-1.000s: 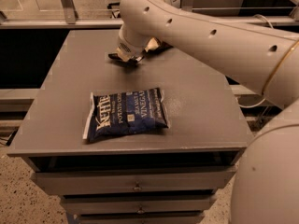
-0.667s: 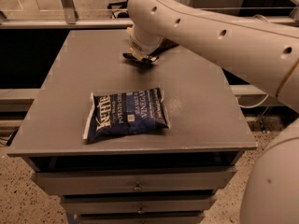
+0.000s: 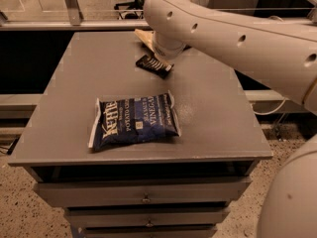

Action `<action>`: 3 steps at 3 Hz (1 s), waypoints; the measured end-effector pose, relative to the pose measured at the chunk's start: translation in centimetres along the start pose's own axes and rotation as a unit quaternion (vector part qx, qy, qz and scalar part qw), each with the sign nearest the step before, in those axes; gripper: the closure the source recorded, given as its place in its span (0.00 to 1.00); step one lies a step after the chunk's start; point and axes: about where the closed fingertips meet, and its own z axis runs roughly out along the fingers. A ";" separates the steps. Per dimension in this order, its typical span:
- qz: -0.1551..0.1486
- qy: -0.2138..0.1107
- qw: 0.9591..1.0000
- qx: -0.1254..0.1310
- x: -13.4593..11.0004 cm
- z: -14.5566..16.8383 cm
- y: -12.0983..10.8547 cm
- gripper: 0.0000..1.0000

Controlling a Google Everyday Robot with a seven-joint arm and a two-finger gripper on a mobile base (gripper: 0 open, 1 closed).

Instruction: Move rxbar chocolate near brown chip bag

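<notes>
Gripper [image 3: 161, 57], low over the far side of the grey table [image 3: 74, 108]; whether clenched or released cannot be told. The small flat dark rxbar chocolate [image 3: 154, 66] is seen beneath it, apparently touching, just beside the tan-ended crinkly brown chip bag [image 3: 143, 36]. If lifted unreleased, the bar could be dragged away. The white arm [image 3: 237, 33] is stretched in from the right, wrist bent down.

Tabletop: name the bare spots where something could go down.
Free: table left of the blue Kettle bag, and right of it. Crowded: far edge, where the claw is at the rxbar chocolate beside the brown chip bag.
</notes>
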 end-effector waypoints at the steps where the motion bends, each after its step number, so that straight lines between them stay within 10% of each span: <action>1: 0.018 0.018 1.000 0.001 1.5 0.9 -0.7 0.82; 3: 0.054 0.007 0.999 0.002 1.3 -0.5 -2.0 0.20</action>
